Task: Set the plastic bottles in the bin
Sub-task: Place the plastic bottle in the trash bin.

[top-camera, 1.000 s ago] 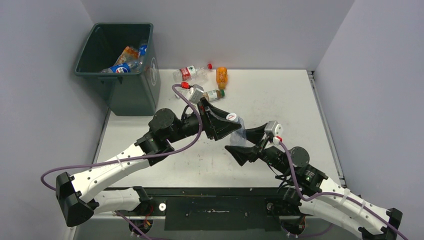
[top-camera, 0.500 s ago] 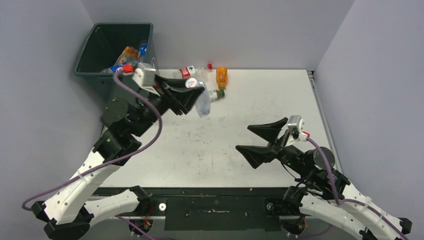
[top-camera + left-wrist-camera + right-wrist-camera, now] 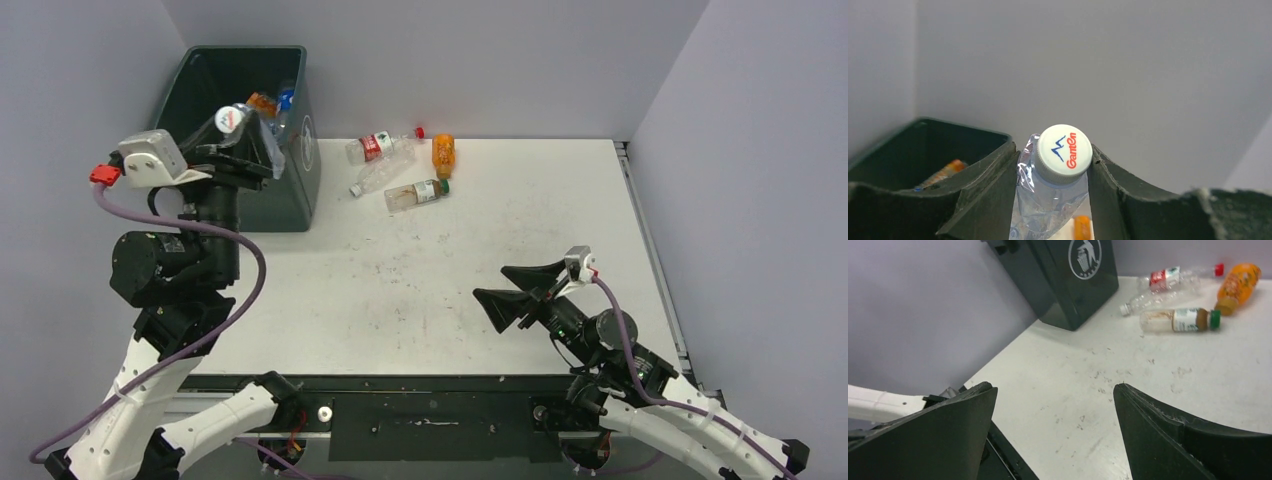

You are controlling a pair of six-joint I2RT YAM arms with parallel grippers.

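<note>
over the bin (image 3: 288, 195), seemingly, a clear bottle (image 3: 1050, 197) between snug left fingers (image 3: 982, 196); right fingers (image 3: 940, 440) wide, empty

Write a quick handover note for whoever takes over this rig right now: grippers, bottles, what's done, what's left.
Left gripper: shut on a crumpled clear bottle, raised at the bin rim.
Right gripper: open, empty, above the table.
In the bin: several bottles, including an orange-label bottle.
On the table beside the bin: red-label bottle, plain clear bottle, orange bottle, green-capped bottle.
Done: some bottles binned.
Left: drop the held one, then bin the other four.
</note>
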